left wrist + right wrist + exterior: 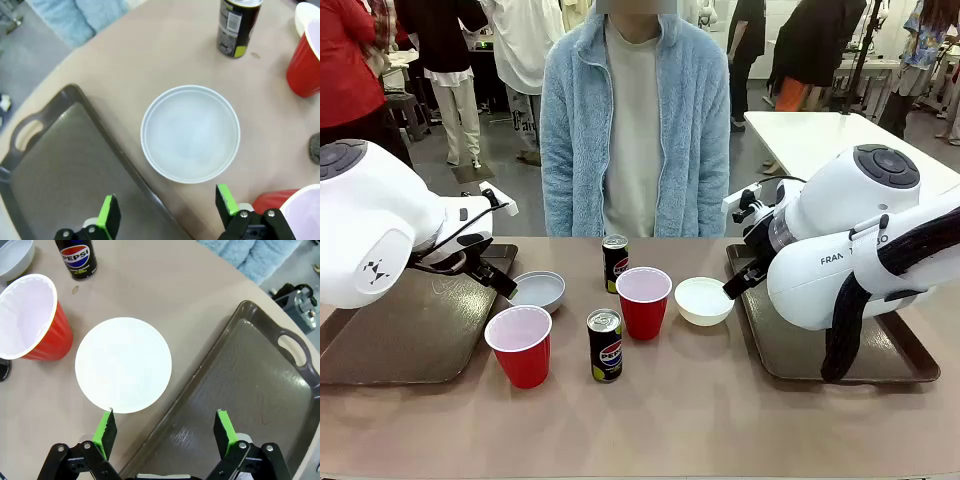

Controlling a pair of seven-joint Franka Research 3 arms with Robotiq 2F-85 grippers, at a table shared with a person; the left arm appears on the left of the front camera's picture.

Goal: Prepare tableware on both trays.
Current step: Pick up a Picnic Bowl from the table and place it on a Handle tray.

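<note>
Jaws spread wide and empty: the left jaws hang over one white bowl, the right jaws over the other.
The left bowl [190, 134] sits on the desk [720, 420] just beside the left tray [60, 170]; the right bowl [123, 365] sits just beside the right tray [250, 380]. Between the trays stand the near red cup [520, 348], far red cup [644, 302], near Pepsi can [605, 345] and far can [614, 262]. From the front, the arms leave the jaws in sight but cover parts of both trays; the wrist views crop the cups at their edges.

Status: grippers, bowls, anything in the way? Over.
Left gripper open, at left bowl by left tray. Right gripper open, at right bowl by right tray. Front red cup close to left bowl, middle red cup close to right bowl.
</note>
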